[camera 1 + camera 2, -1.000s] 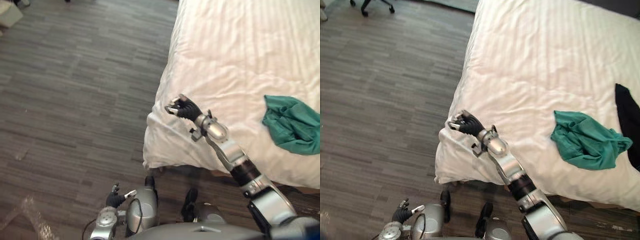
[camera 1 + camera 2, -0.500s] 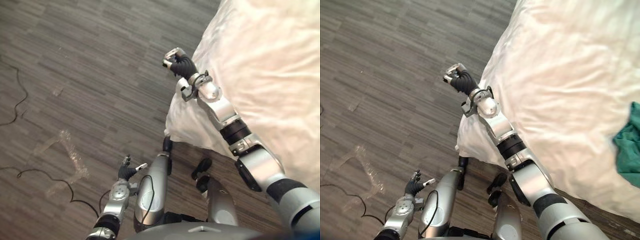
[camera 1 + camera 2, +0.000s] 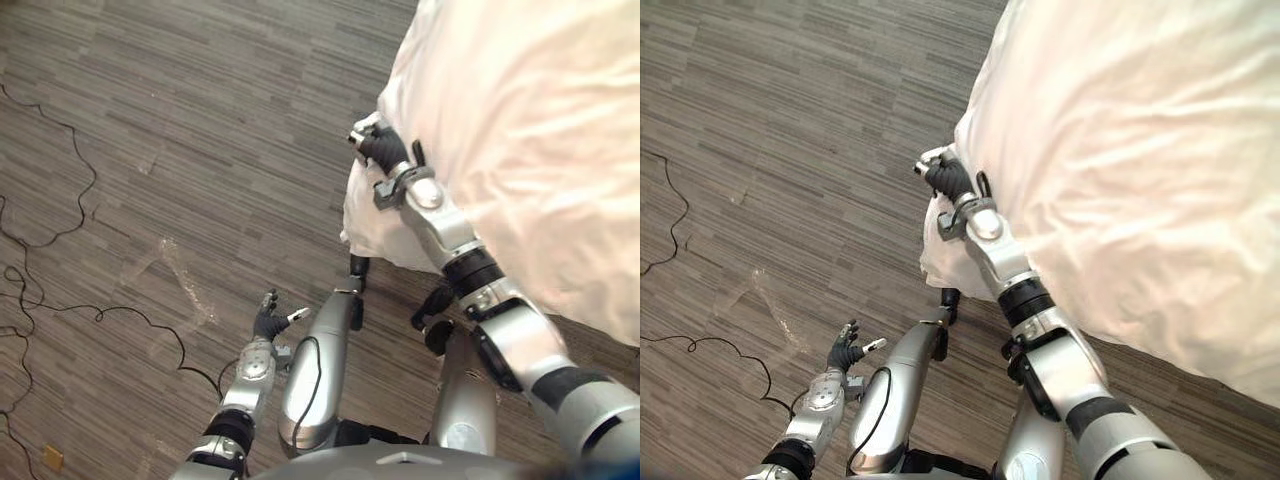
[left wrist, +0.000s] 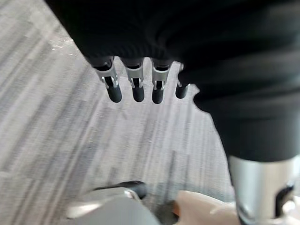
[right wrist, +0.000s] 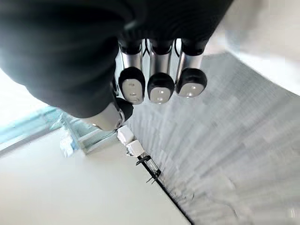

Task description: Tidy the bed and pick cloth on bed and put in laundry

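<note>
While the right hand hangs curled and empty beside the bed corner, the tidying waits.
I think it should open first, then pinch the drooping corner and pull it flat. The white duvet covers the bed, softly wrinkled, its corner hanging toward the wooden floor. The left hand is relaxed open, low.

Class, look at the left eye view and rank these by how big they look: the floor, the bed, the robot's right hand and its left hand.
1. the floor
2. the bed
3. the right hand and the left hand look about alike. They sit at different distances from the camera, so I won't rank them.
</note>
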### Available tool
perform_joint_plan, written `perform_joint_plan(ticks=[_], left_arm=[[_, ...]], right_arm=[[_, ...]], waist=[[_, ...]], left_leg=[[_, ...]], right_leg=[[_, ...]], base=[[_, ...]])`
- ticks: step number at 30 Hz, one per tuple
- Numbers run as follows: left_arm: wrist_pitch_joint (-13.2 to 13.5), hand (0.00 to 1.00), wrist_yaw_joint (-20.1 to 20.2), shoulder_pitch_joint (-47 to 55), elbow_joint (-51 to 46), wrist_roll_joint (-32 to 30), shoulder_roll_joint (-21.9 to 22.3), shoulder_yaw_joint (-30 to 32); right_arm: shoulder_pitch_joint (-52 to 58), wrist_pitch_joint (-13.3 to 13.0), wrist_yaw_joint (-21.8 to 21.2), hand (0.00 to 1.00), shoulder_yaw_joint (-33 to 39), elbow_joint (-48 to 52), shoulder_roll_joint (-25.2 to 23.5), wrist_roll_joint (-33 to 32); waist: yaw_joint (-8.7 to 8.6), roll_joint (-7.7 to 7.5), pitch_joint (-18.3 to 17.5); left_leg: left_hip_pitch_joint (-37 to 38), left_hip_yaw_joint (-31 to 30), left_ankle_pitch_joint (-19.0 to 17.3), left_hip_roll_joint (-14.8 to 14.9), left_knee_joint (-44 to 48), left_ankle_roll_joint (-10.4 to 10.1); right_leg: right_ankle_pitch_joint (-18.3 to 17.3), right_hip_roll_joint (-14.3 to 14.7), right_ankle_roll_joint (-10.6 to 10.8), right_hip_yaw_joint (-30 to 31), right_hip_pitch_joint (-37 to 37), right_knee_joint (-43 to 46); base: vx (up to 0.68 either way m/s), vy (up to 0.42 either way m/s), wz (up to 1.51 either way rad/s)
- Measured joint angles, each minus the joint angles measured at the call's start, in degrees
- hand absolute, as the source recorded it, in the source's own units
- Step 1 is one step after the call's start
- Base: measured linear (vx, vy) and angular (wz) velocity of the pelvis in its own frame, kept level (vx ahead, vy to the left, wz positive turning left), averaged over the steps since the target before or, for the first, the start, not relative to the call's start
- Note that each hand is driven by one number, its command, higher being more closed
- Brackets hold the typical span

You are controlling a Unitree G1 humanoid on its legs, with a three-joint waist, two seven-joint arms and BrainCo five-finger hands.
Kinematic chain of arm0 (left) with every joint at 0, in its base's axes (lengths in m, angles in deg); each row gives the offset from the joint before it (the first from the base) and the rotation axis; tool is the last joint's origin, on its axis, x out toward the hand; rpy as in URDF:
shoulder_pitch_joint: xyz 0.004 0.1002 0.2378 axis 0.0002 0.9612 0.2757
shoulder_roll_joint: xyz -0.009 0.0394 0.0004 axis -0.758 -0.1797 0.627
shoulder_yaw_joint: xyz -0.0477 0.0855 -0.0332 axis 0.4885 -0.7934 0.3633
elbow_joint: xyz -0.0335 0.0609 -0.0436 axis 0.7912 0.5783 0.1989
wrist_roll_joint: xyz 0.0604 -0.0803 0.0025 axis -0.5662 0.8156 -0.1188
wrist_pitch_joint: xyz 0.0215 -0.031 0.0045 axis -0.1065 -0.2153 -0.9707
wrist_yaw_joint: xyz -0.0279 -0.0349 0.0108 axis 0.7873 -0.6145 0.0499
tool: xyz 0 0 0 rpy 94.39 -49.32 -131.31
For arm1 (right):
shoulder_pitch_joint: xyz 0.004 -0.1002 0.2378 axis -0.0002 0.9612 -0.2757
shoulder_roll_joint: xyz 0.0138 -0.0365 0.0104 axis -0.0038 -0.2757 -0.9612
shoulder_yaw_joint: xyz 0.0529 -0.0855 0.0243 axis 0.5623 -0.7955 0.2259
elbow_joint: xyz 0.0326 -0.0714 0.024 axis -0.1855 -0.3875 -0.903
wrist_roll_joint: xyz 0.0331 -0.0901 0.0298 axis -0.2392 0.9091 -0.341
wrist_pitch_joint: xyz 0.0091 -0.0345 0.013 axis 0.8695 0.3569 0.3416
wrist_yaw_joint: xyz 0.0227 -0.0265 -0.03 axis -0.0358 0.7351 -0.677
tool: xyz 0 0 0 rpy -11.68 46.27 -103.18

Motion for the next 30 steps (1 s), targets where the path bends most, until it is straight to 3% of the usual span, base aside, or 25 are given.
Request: perform_joint_plan(ticks=[5, 12, 17, 20, 24, 26, 30], left_arm=[[0.19, 0.0, -2.29, -0.61, -1.0, 1.9, 2.64, -0.86], [0.37, 0.0, -4.57, -1.18, -0.12, 3.67, 2.02, -4.45], [0.36, 0.0, -4.64, -1.18, 0.43, 4.04, 1.13, -5.31], [0.24, 0.0, -4.7, -1.1, 1.9, 4.03, 0.82, -5.97], [-0.09, 0.0, -4.73, -0.62, 1.95, 3.93, 0.78, -6.32], [-0.14, 0.0, -4.78, -0.12, 1.91, 3.71, 0.54, -6.33], [-1.39, 0.0, -4.49, 2.91, 1.88, 3.15, -1.46, -5.75]], right_arm=[[13.79, -0.23, 0.62, 1.0, -5.58, -2.31, -4.12, -0.96], [20.59, -0.75, 4.23, 1.0, -6.57, -7.69, -4.47, -0.78], [22.02, -5.01, 7.07, 1.0, -2.89, -12.2, -1.47, -3.23], [25.4, -9.1, 7.68, 1.0, 1.39, -12.32, 1.71, -7.59], [30.46, -12.44, 6.57, 1.0, 7.71, -14.52, 4.32, -11.74], [33.26, -13.13, 5.5, 1.0, 10.36, -15.67, 4.87, -12.74], [40.44, -16.87, 2.28, 1.0, 15.5, -16.37, 5.85, -13.13]], waist=[[-2.23, 0.0, 0.0], [-5.33, 0.0, 0.0], [-6.3, -0.03, -0.01], [-8.04, -0.51, -0.16], [-9.78, -0.9, -0.3], [-9.99, -1.53, -0.39], [-12.45, -4.04, -1.71]], left_leg=[[-0.03, 1.34, -1.17, 0.52, 1.42, -0.1], [0.19, 2.13, -1.6, 1.11, 2.09, -0.1], [2.14, 3.81, -1.47, 1.86, 1.09, -0.17], [4.93, 4.71, -1.44, 2.27, -0.31, -0.21], [7.25, 6.57, -1.76, 2.91, -1.3, -0.37], [9.06, 7.74, -2.07, 2.9, -1.85, -0.51], [15.46, 10.4, -3.46, 3.54, -2.83, -1.04]], right_leg=[[-0.06, 0.31, -0.11, 1.91, -0.8, 0.49], [0.09, 0.96, 0.04, 3.43, -1.34, 0.53], [0.97, 1.84, 0.04, 4.88, -0.53, -0.61], [2.21, 3.22, 0.58, 5.75, 2.39, -3.86], [3.65, 4.51, 1.25, 7.13, 4.55, -7.24], [4.07, 4.89, 1.4, 8.36, 5.69, -7.81], [4.69, 6.21, 1.65, 10.79, 11.0, -10.45]], base=[[0.03, -0.018, -0.16], [0.0, -0.012, -0.13], [0.0, -0.014, -0.19], [0.03, 0.015, -0.25], [0.06, 0.031, -0.28], [0.11, 0.041, -0.42], [0.07, 0.02, -0.38]])
